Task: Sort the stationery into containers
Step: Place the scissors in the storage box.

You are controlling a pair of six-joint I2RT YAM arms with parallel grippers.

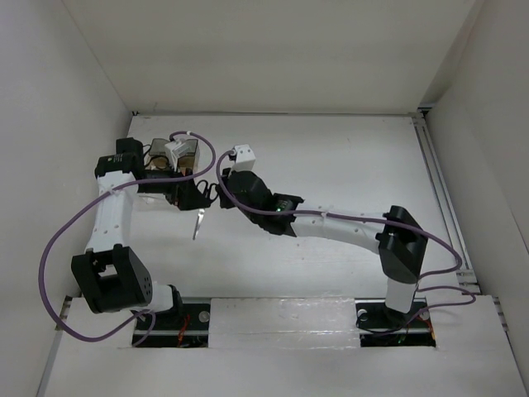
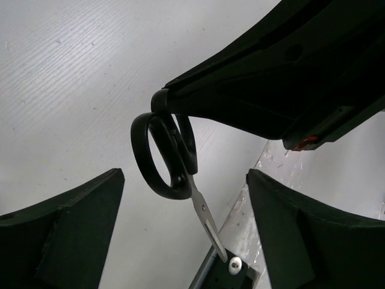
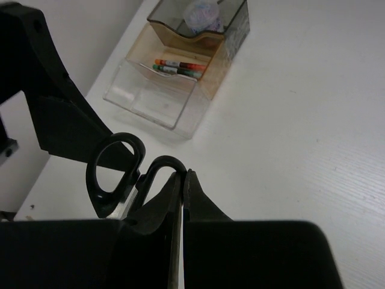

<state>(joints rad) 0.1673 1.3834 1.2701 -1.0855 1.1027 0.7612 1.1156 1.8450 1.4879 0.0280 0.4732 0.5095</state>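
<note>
**Top view.** The right tool [image 1: 220,195] and left tool [image 1: 188,195] meet nose to nose at about 10 o'clock on the worktop [image 1: 347,165]. The scissors [image 1: 198,222] hang between them with blades pointing to 6 o'clock, apparently off the surface. The clear box [image 1: 157,159] sits just past the left tool at its 12 o'clock, partly hidden by that wrist. Risk: a careless swing of the left arm could knock the box.

**Left wrist view.** The right tool enters from 2 o'clock, clamped on the top of one handle loop only. The left tool's fingers [image 2: 72,229] stand wide apart either side of the scissors, touching nothing. Risks:
- The scissors could pivot in so small a pinch.
- They would drop if the right tool lets go before the left closes.
- A grip on the thin blade would likely slip.

**Right wrist view.** The jaws are pressed together on the loop. The box is at 12 o'clock. The red pen [image 3: 180,64] and dark pen [image 3: 174,70] lie in its middle compartment, and the cylinder [image 3: 203,13] is in the far one. Risk: the blade tips could catch a wall on entry
</note>
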